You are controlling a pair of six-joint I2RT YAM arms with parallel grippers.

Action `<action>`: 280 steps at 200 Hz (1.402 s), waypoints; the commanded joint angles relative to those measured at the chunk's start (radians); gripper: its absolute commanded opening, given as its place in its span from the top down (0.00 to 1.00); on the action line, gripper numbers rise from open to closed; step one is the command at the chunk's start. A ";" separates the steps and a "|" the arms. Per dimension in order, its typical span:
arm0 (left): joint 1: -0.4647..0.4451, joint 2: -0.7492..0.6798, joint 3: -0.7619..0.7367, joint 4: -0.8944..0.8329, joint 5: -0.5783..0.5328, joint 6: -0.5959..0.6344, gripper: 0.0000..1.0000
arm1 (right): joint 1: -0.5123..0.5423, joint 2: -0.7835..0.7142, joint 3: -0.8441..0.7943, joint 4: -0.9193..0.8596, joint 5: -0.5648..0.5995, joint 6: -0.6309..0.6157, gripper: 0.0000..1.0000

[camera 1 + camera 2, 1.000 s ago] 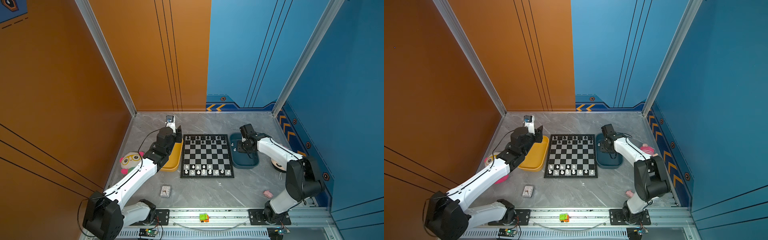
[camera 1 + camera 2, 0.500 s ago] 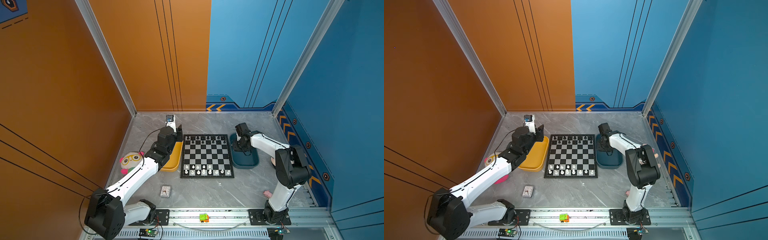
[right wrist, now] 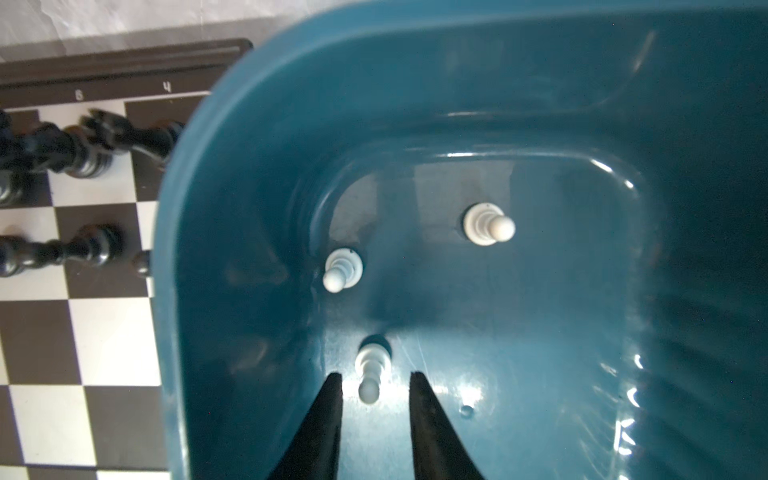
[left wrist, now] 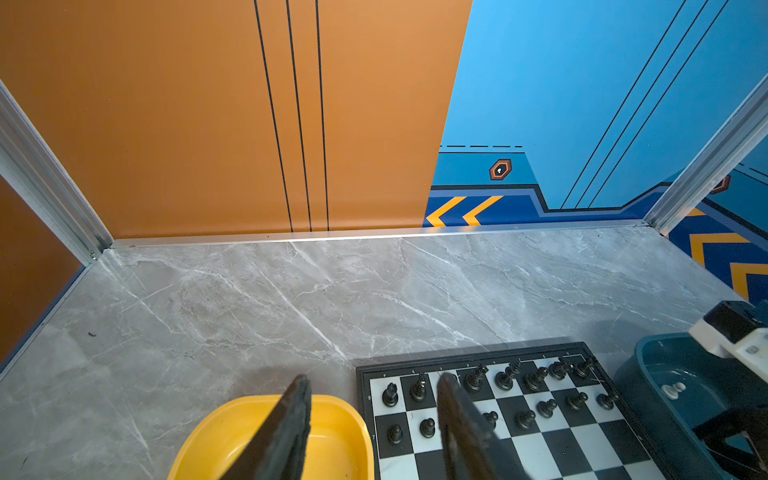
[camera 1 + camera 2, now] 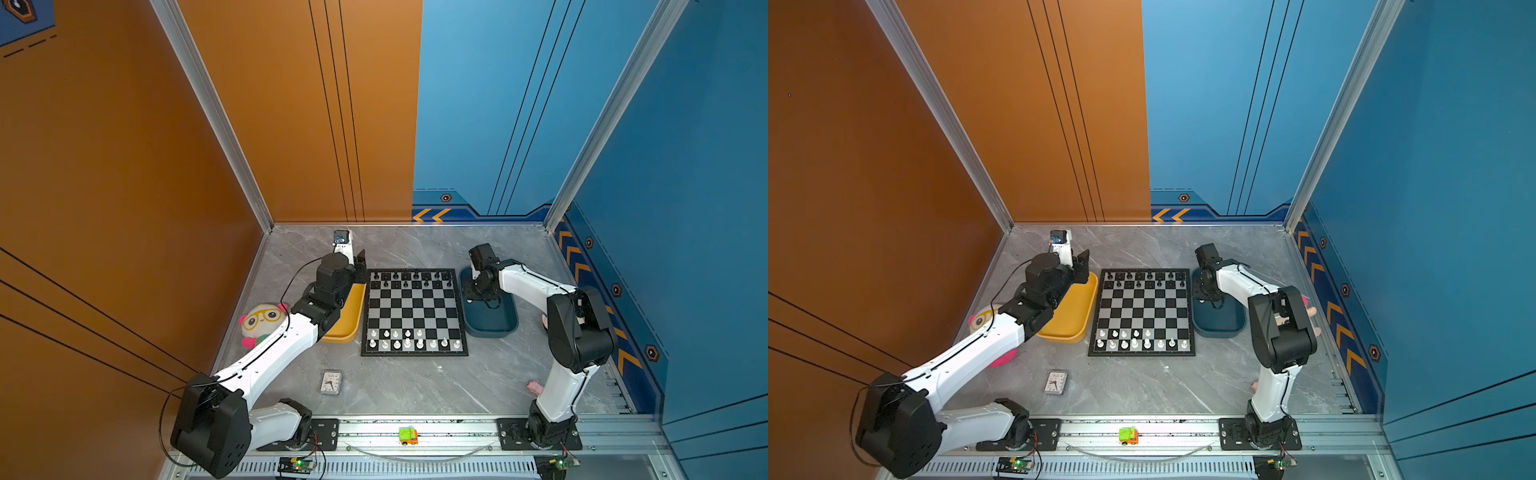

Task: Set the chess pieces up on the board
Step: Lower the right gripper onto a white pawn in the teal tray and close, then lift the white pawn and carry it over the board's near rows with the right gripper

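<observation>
My right hand point(image 3: 375, 376) hangs in a tray point(image 3: 623, 104), one pawn point(image 3: 370, 370) between its fingers point(image 3: 320, 424), two other pawns point(image 3: 343, 268) ahead. The chessboard point(image 3: 104, 332) lies beside it; my left hand point(image 4: 374, 380) straddles the opposite edge and a second tray point(image 4: 336, 440).

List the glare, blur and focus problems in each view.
Right wrist view: white glare patches on the glossy floor of the teal tray; the black pieces at the frame edge smear; the right end effector is soft. Left wrist view: the left end effector is blurred, the board sharper. Both top views: even light, the white pieces tiny.
</observation>
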State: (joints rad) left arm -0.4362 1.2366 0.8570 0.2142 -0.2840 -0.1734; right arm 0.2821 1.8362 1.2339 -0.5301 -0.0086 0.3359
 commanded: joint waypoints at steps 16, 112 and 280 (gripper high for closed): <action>0.008 0.009 0.023 0.007 0.026 -0.006 0.49 | 0.006 0.028 0.025 0.001 -0.021 -0.015 0.72; 0.008 0.003 0.024 -0.001 0.034 -0.006 0.49 | 0.006 0.043 0.030 -0.005 -0.022 -0.014 0.77; 0.008 -0.007 0.021 -0.005 0.033 -0.003 0.50 | 0.008 0.027 0.036 -0.024 -0.032 -0.015 0.98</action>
State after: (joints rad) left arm -0.4362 1.2385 0.8585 0.2134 -0.2684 -0.1734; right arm 0.2825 1.8687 1.2484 -0.5308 -0.0273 0.3325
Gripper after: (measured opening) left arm 0.504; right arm 0.091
